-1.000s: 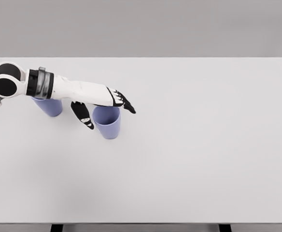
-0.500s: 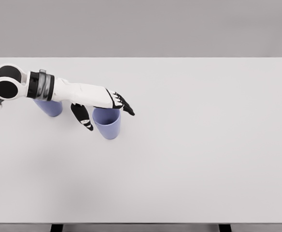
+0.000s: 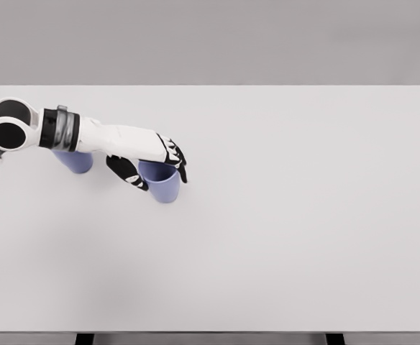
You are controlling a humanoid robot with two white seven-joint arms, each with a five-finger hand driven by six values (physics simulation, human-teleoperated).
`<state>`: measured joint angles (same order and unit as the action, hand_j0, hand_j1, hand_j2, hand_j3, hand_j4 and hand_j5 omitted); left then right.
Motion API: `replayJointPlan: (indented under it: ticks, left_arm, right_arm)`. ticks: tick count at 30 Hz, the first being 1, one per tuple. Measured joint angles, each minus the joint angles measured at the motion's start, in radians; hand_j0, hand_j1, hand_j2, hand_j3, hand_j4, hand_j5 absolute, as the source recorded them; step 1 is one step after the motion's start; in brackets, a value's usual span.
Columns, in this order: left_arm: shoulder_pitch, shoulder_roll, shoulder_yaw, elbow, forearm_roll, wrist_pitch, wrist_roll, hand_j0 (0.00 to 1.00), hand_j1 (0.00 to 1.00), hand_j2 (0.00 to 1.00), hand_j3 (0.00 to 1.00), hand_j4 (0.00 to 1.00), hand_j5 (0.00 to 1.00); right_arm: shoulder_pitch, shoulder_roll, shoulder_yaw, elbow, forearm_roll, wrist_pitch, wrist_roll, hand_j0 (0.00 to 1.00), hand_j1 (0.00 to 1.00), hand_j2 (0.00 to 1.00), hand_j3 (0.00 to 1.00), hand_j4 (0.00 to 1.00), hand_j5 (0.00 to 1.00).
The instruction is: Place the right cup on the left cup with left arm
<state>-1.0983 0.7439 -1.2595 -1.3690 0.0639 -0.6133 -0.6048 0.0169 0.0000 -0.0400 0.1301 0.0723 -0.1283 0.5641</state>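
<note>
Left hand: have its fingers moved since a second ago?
Yes. The left hand has closed: its fingers curled in around the right cup, which stands where it was on the table.

White rectangular table (image 3: 282,237) filling most of the head view, plain grey wall (image 3: 210,39) behind its far edge, two dark table legs (image 3: 85,338) under its near edge

No readable text, labels, brands, numbers or signs anywhere in head view. Cups, arm, table all show plain unmarked surfaces.
</note>
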Motion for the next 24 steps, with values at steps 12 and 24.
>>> replayJointPlan:
  ticks: [12, 24]
  left_arm:
    - [-0.063, 0.079, 0.019, -0.074, 0.071, 0.0, -0.004, 0.59, 0.59, 0.59, 0.59, 0.59, 0.59]
    - [-0.144, 0.17, 0.003, -0.099, 0.138, 0.0, -0.006, 0.6, 0.6, 0.6, 0.6, 0.6, 0.6]
  right_arm:
    - [0.0, 0.0, 0.0, 0.0, 0.0, 0.0, 0.0, 1.0, 1.0, 1.0, 1.0, 1.0, 1.0]
    - [0.0, 0.0, 0.0, 0.0, 0.0, 0.0, 0.0, 1.0, 1.0, 1.0, 1.0, 1.0, 1.0]
